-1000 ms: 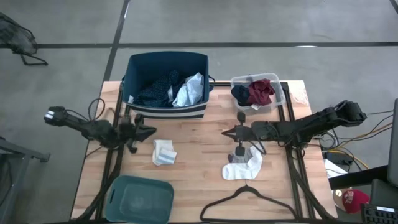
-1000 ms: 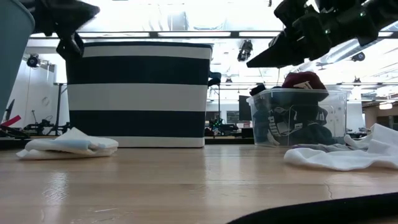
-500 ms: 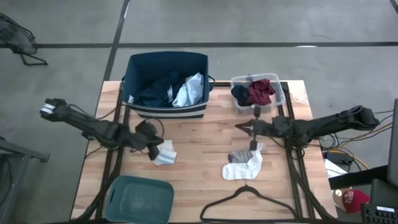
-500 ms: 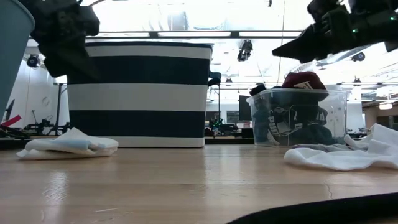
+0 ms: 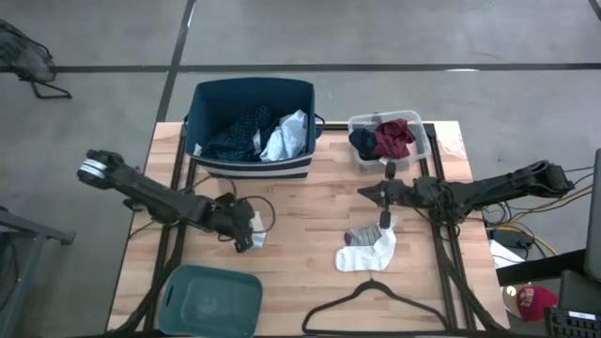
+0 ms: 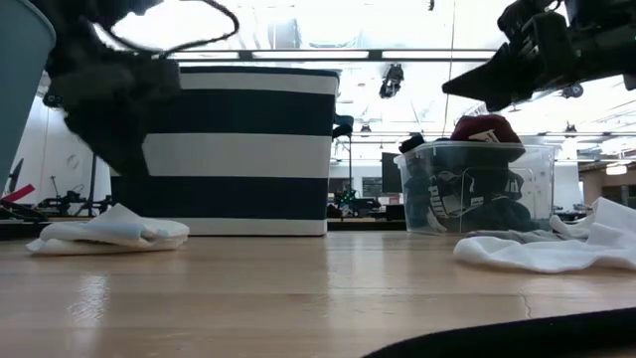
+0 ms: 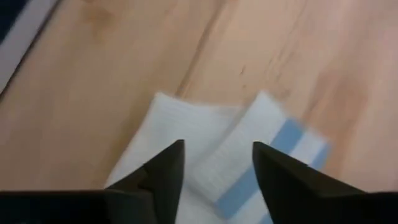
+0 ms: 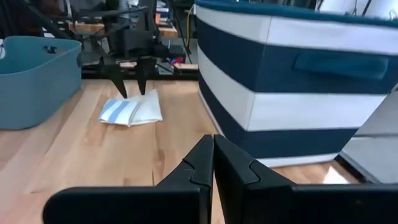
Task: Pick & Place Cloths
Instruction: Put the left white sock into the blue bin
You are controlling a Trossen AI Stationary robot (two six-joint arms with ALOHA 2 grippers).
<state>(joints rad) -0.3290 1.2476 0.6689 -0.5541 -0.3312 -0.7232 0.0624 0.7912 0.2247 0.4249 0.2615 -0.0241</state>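
The striped navy bin [image 5: 252,127] sits at the table's far edge. The left gripper [image 7: 214,163], fingers spread, hangs over the folded white sock [image 5: 252,231], having dropped from higher above it. Descending off-centre could pinch one layer only (it might unfold). The right gripper [image 8: 213,163], clenched empty, waits above the other socks [image 5: 369,247].

The left tool [image 5: 247,230] is pointing steeply downward with its fingers [image 7: 163,172] parted. The right tool [image 5: 363,192] is hanging level, its fingers pressed together.
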